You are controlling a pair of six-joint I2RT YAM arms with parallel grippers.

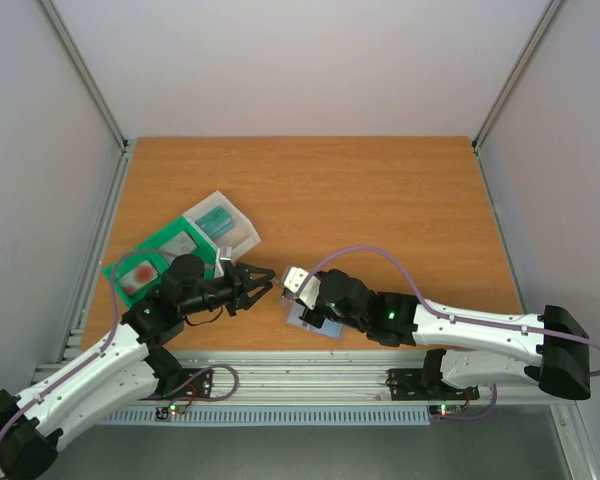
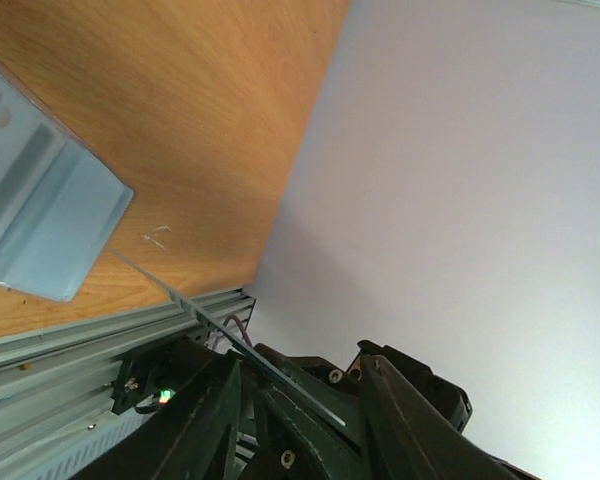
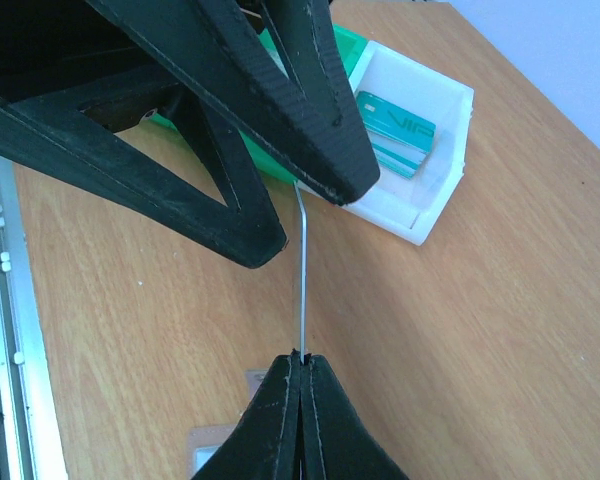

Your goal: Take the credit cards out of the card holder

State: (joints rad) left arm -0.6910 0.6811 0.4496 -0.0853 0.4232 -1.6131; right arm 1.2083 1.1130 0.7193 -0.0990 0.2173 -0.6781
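Wooden desk (image 1: 380,190) boards were bounded at the near edge by an aluminium rail (image 1: 310,372), over which both arms were reached inward. Just beyond the rail, the light-blue card holder was seen lying flat on the desk. Above it a credit card, a thin pale sheet seen edge-on from both wrists, was held off the desk, pinched between the pressed-together fingers of the right end effector (image 1: 300,290). The left end effector (image 1: 264,283) was spread, with one finger to either side of the card's free end; whether either finger touched it could not be told. Whether a card was left inside the holder could not be told either, so the task was judged well along but not shown finished. Farther back and to the left, a green tray (image 1: 145,262) and a clear box (image 1: 223,222) with a teal piece inside were set close to the left arm, apart from the handover, and nothing was seen to block it. Plain pale walls were set around the far side.
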